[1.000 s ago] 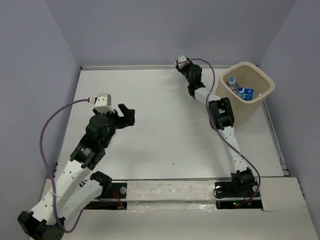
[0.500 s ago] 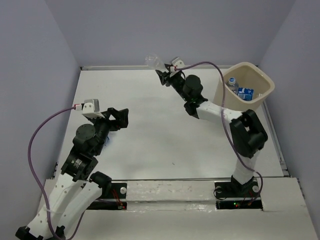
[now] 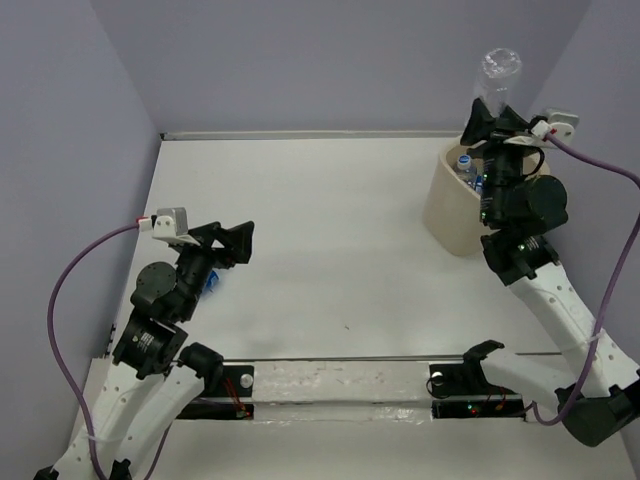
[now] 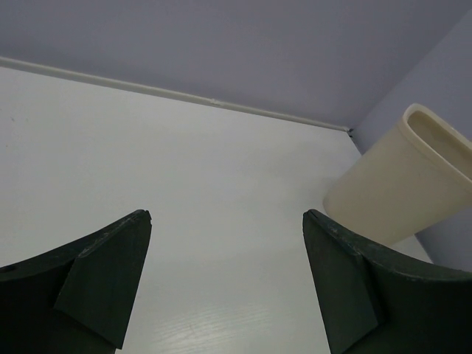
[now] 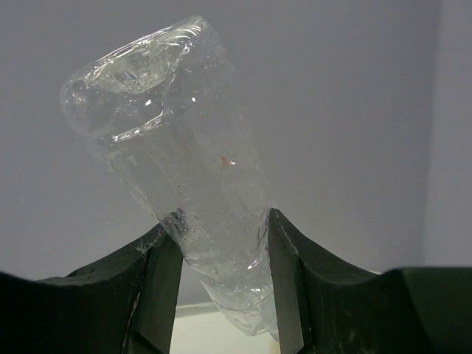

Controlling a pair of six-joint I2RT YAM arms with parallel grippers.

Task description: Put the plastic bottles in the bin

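- Top view: my right gripper has a plain clear bottle pinched and standing up directly over the bin, so I reckon it drops straight in once I let go. A blue-labelled bottle is already inside. The left gripper hangs wide open over the table, carrying nothing. A bit of blue peeks out beside that arm. Maybe another bottle, can't tell.
- Left wrist: fingers spread wide, only bare table between them, bin off to the right.
- Right wrist: both fingers clamp the bottle's body, one end poking up past them. Looks snug enough.
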